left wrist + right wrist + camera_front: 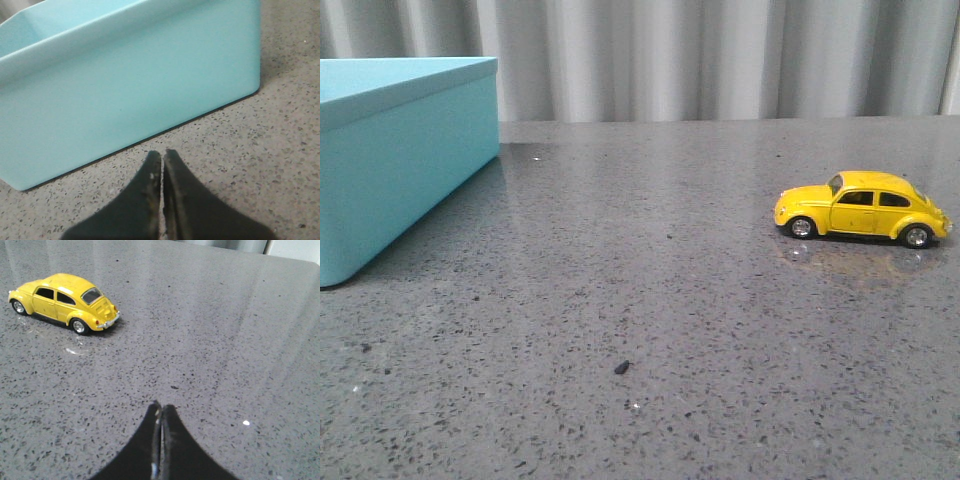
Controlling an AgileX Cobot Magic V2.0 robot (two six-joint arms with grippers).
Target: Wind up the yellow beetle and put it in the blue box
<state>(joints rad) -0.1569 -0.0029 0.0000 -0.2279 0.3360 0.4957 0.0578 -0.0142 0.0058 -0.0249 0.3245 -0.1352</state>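
Yellow beetle (863, 208) parked on table (650, 330), far right, well apart from blue box (400, 160). Left gripper (162, 160) and right gripper (160, 412) clenched, empty. Risk: car nudged rolling (free wheels) if approached unopened.

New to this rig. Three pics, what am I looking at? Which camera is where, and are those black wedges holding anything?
It is a two-armed table robot. The wide picture comes from a front camera looking forward over a grey speckled table. On it sit a yellow toy car on the right, standing on its wheels, and a big blue box at the left, open at the top.

The other two pictures come from cameras on the wrists. The black wedges are the jaws seen from behind. The left gripper is beside the box wall; the right gripper is over bare table with the car some way off.

Both pairs of jaws are pressed shut and hold nothing. The car is untouched, so the job has not started.
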